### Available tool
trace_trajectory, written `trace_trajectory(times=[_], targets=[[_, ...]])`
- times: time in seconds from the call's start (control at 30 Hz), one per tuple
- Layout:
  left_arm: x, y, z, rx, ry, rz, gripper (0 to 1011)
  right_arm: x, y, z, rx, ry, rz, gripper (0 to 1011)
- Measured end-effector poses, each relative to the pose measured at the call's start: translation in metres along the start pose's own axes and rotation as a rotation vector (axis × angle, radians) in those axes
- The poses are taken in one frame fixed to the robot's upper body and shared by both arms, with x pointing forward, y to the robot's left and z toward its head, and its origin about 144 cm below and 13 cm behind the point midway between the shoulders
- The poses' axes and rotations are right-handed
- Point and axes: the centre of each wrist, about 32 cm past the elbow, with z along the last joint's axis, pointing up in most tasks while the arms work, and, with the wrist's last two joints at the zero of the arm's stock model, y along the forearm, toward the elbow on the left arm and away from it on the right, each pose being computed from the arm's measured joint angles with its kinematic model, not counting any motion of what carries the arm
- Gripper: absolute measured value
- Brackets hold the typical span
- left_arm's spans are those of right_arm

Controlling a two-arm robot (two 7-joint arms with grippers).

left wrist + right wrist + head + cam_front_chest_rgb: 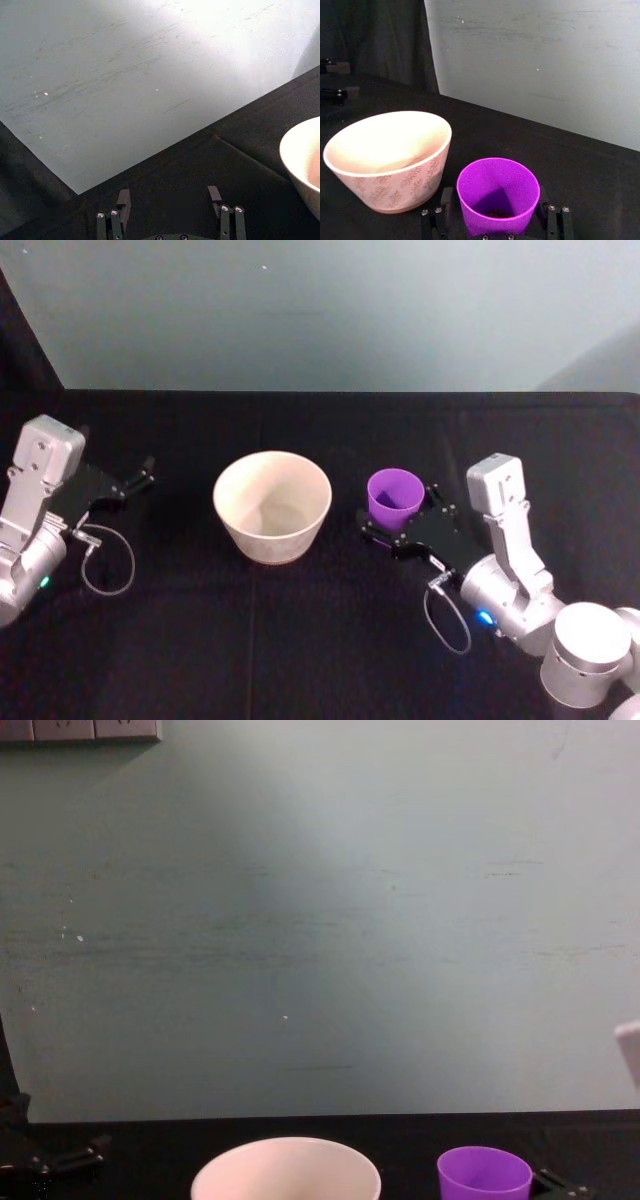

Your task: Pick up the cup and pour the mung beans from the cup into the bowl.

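Note:
The purple cup (394,496) stands on the black table just right of the off-white bowl (271,506). A few dark mung beans (495,214) lie in the cup's bottom. My right gripper (400,512) is open with a finger on each side of the cup (497,192), low on its wall. The bowl (390,150) has a faint leaf pattern on its side and stands upright. My left gripper (140,478) is parked open at the table's left, well away from the bowl, with nothing between its fingers (215,194). The cup's rim (484,1168) shows beside the bowl's rim (286,1165).
A black cloth (300,640) covers the table, and a pale green wall (320,310) rises behind its far edge. A looped cable (105,560) hangs from the left wrist and another cable (448,620) from the right wrist.

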Motion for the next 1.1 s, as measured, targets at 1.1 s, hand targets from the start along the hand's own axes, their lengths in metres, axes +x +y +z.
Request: trace_trajectory(times=[1.1], targets=[[0.000,0.000,0.000,0.000,0.000,0.000,1000,-0.002,0.004,0.024,0.055,0.014,-0.017,718]])
